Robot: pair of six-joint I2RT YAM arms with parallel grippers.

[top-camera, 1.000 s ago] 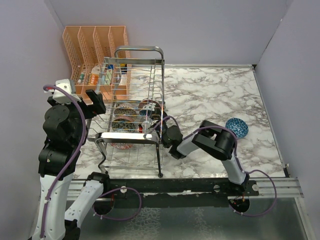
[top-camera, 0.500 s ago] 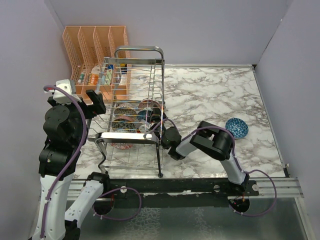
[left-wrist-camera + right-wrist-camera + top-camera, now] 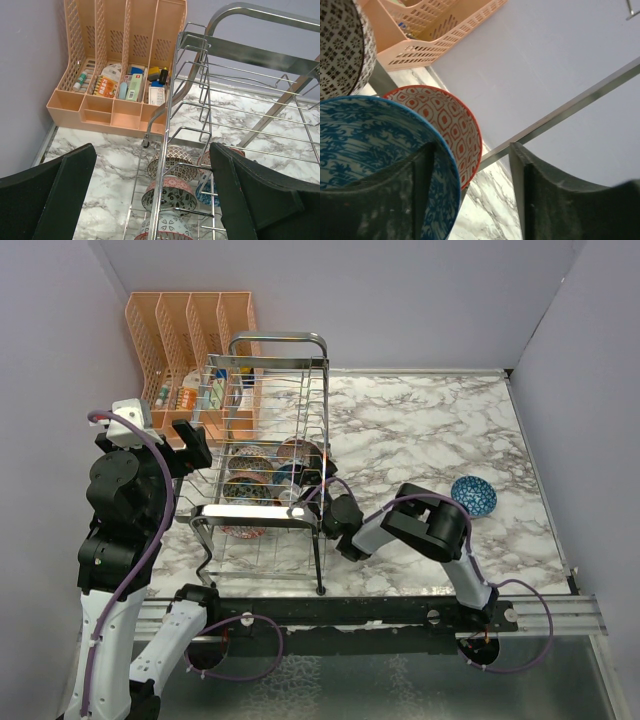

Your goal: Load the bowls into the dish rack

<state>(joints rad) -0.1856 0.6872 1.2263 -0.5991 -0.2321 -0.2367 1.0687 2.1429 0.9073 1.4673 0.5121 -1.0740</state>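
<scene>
Fingers point(image 3: 422, 200) of the right pincer point(image 3: 471, 150) stood apart astride the rim of a blue bowl point(image 3: 365, 135) in the rack point(image 3: 262, 513), gripping nothing, while the other blue bowl point(image 3: 473, 495) lay on the table point(image 3: 420, 420) well to that pincer's right, nearer that arm.

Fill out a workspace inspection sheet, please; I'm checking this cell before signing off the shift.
Surface: marble-patterned table.
Job's things: dish rack holds several bowls; one blue bowl sits on the table, right side.
Clutter: orange organizer with small items, behind the rack.
Grippers: left gripper open, empty, at the rack's left side; right gripper open, astride a racked blue bowl's rim.
Cables: purple cables loop along both arms.
Surroundings: plain walls on three sides.
</scene>
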